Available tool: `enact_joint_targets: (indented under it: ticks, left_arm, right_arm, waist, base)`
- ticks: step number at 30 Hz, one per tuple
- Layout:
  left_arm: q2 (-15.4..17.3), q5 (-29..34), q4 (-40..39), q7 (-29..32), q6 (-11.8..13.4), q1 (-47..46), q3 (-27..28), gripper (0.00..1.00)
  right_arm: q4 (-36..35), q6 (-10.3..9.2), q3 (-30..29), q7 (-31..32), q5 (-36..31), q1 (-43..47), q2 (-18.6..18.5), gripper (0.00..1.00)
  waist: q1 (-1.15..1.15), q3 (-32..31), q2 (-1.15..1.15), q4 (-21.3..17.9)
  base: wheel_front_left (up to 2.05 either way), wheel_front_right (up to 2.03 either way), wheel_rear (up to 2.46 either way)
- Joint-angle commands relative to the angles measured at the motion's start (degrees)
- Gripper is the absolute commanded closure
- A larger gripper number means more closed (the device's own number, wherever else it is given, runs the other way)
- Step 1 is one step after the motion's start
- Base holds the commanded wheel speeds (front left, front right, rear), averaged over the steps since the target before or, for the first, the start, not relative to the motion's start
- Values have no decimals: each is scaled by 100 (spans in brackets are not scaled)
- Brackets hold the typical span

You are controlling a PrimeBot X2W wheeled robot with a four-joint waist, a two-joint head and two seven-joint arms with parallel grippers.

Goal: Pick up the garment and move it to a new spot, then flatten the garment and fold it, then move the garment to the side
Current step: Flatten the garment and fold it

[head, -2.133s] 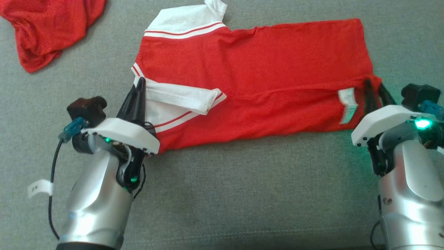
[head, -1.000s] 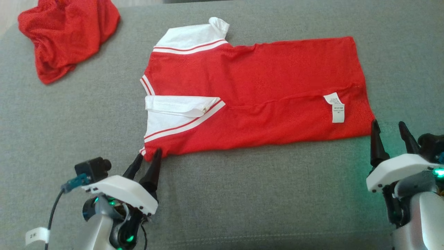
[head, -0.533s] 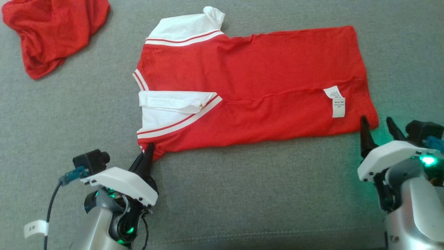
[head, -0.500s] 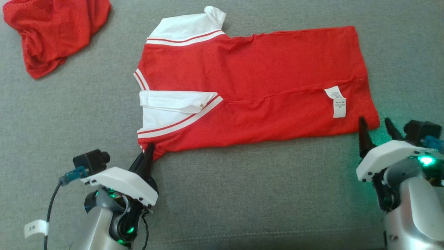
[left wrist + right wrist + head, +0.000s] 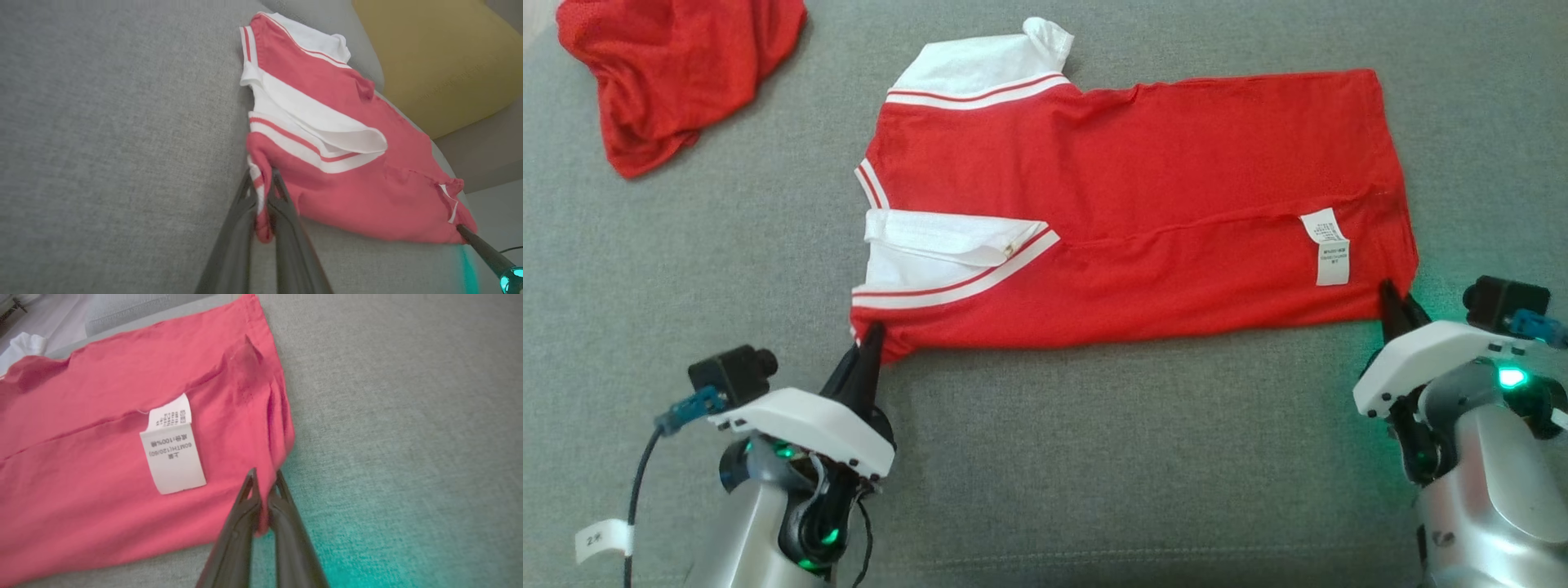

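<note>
Big change from a second ago: back then the left fingers (image 5: 866,369) and the right fingers (image 5: 1393,307) both stood spread just off the near corners of the red shirt (image 5: 1143,204). Half a second back only the left pair had closed, and now the right pair is shut too. The camera has shifted a bit as well, so everything sits slightly differently in the head view. The left fingers (image 5: 242,228) are pressed together on the near left corner by the striped white sleeve, with a bit of red cloth squeezed between them. The right fingers (image 5: 287,533) pinch the near right corner at the hem, just beside the white label (image 5: 1327,249). The shirt lies mostly flat on the grey couch (image 5: 1094,457) — collar end left, hem right, one white sleeve folded over on top. A crumpled red garment (image 5: 678,65) sits well apart at the far left, and a yellow cushion (image 5: 429,53) shows beyond the shirt.
</note>
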Motion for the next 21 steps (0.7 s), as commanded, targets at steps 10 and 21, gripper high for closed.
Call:
enact_joint_targets:
  ticks: [10,21]
  left_arm:
    - [332,64,-1123,-28,25,322,131,100]
    - [413,-130,-1924,252,370,1485,176,100]
  right_arm:
    - [-1188,40,101,-158,302,662,-30,100]
    - [-2221,40,-104,83,637,1855,-30,100]
  waist:
    - [0,-205,0,-31]
    - [0,-254,0,-128]
  base:
    - [0,0,0]
    - [0,0,0]
